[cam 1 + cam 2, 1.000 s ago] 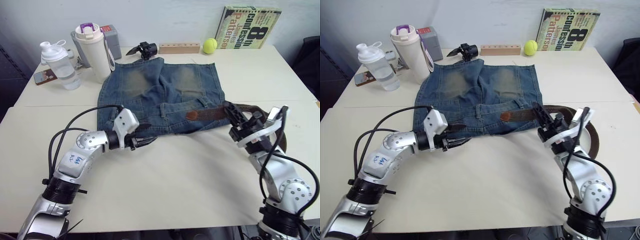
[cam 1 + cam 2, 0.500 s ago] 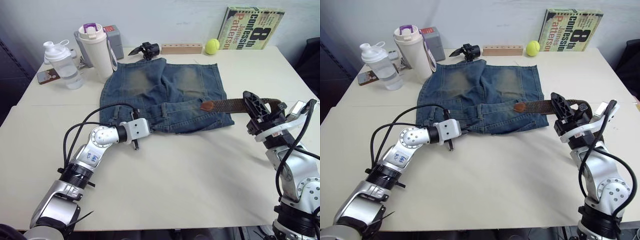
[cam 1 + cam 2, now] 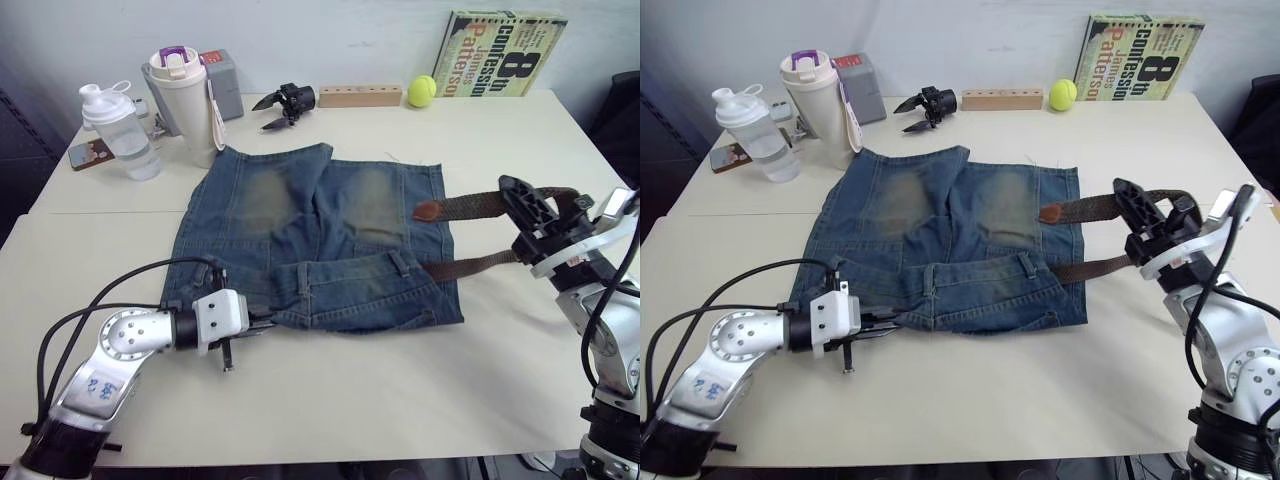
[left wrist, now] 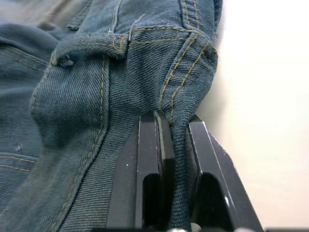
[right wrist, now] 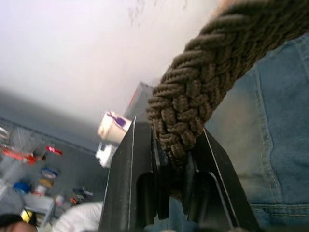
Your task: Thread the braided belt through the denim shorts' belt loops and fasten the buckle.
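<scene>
The faded denim shorts (image 3: 320, 235) lie flat mid-table, waistband toward me. My left gripper (image 3: 258, 323) is shut on the waistband's near-left corner; a fold of denim stands pinched between its fingers (image 4: 145, 145). A belt loop (image 3: 402, 264) stands on the waistband to the right. My right gripper (image 3: 522, 203) is shut on the braided belt (image 3: 470, 206), held up off the table beside the shorts' right edge. The tan tip (image 3: 428, 211) rests over that edge. A second stretch of belt (image 3: 470, 266) runs back under the waistband. The buckle is hidden.
Along the far edge stand a shaker bottle (image 3: 118, 130), a white tumbler (image 3: 185, 105), a grey box (image 3: 224, 82), a phone (image 3: 88, 153), a black clamp (image 3: 286, 100), a wooden block (image 3: 360, 96), a tennis ball (image 3: 420, 91) and a book (image 3: 500, 55). Bare tabletop (image 3: 380, 390) lies in front.
My left gripper closed on the waistband corner and pulled the shorts nearer and flatter. My right gripper drew the belt rightward, so its tan tip slid from mid-waistband to the shorts' right edge.
</scene>
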